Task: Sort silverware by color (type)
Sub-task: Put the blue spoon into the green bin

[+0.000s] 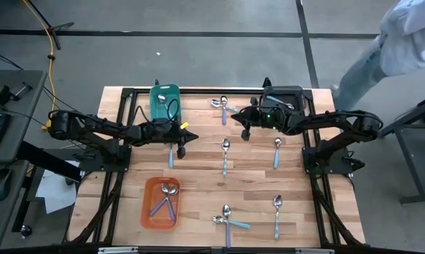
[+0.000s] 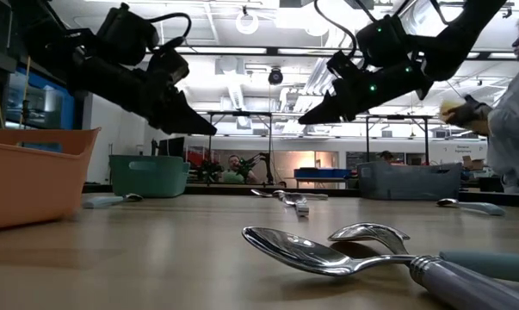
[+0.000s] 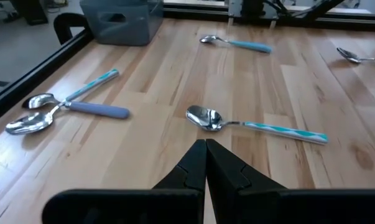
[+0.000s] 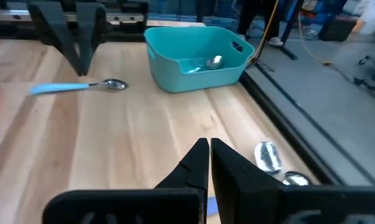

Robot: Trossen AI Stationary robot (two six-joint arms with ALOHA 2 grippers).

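Shiny metal-bowled spoons (image 1: 225, 154) w/ thin coloured handles are scattered on wood-plank table (image 1: 198, 176); some lie in orange bin (image 1: 161, 203). Left gripper (image 1: 181, 149) & right gripper (image 1: 246, 132) are held above table, jaws closed, empty.

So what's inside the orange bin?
The orange bin holds spoons with purplish handles, their shiny bowls toward the far end. It looks like two or three, overlapping, so the exact count is unclear. In the low view the bin's wall hides them.
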